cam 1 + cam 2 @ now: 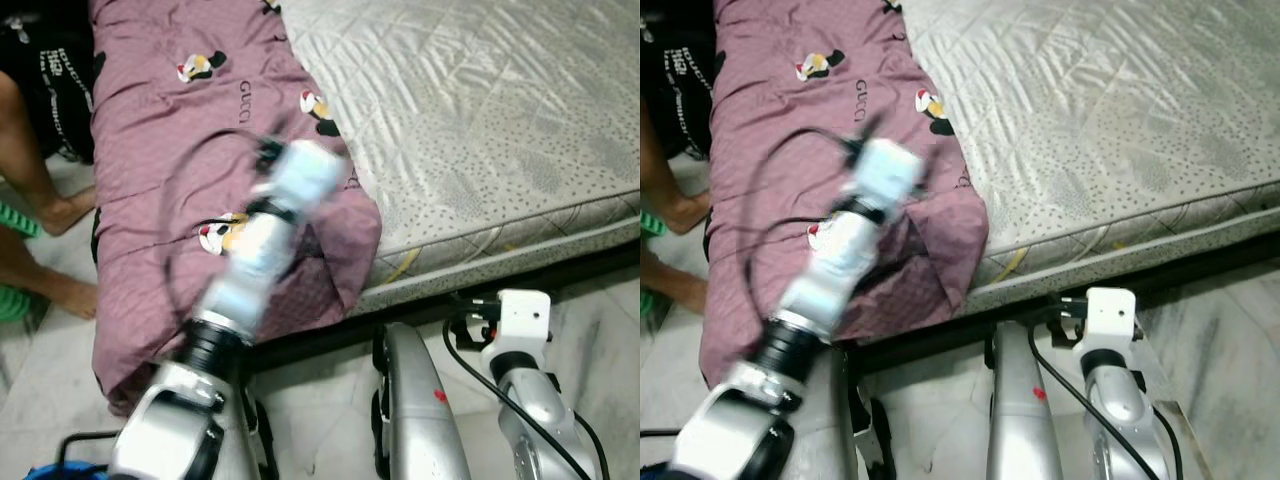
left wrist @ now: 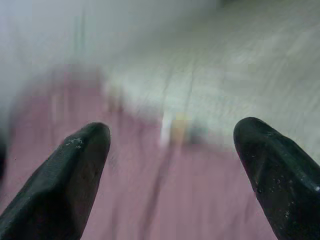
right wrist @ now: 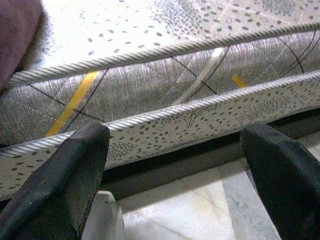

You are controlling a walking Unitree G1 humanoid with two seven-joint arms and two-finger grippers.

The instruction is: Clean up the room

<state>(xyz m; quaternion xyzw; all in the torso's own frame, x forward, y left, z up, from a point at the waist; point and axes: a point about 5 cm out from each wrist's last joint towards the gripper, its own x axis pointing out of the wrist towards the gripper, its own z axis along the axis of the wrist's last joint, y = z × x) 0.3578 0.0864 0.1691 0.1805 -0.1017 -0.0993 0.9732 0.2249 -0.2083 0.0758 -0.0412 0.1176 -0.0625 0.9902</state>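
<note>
Left wrist view shows the left claw (image 2: pixel 172 175) spread above the soft, light purple blanket (image 1: pixel 160 150) draped over the bed's (image 1: pixel 480 130) edge, best pinched at a fold near its hanging corner.

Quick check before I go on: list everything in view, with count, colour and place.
blanket: one, mauve with cartoon prints, draped over the mattress's left part and hanging to the floor
mattress: one, pale grey quilted, on a dark bed base
floor: pale marble tiles, in front of the bed
person: bare legs and feet, at the left beside the blanket
left gripper: open, raised over the blanket, blurred
right gripper: open, low by the mattress edge
</note>
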